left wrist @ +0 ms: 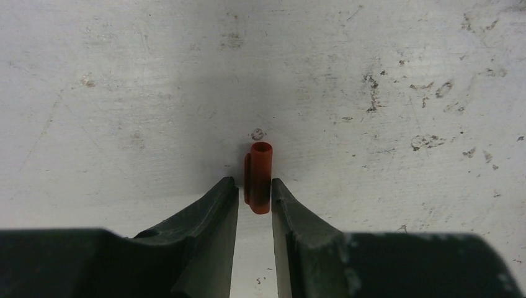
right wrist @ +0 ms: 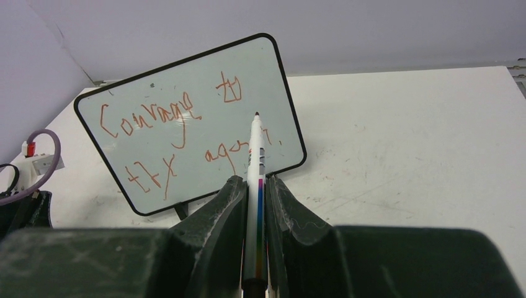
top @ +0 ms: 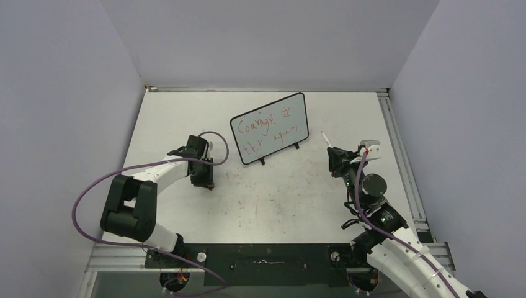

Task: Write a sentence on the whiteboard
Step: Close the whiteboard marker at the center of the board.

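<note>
Two robot arms share a scuffed white worktop (right wrist: 403,136). The whiteboard (right wrist: 205,77) stands on its feet toward the far middle. The sentence (right wrist: 152,121) covers it in two red handwritten lines, roughly "Courage to try again", so we judge the writing finished.

The right tool (right wrist: 254,180) is pressed together on a marker (right wrist: 255,149). It pinches the barrel, and the bare tip points at the board without touching it.

The left tool (left wrist: 253,182) points down at a small red cap (left wrist: 259,167) on the worktop. Its fingers (left wrist: 211,211) sit narrowly on either side (we cannot tell whether they grip it).

We see three risks:
- An off-centre squeeze could tip the cap or shoot it away.
- A forward drift of the right arm could drag wet ink across the words or knock over the lightly footed board.
- Poor alignment when capping could bend the tip.
</note>
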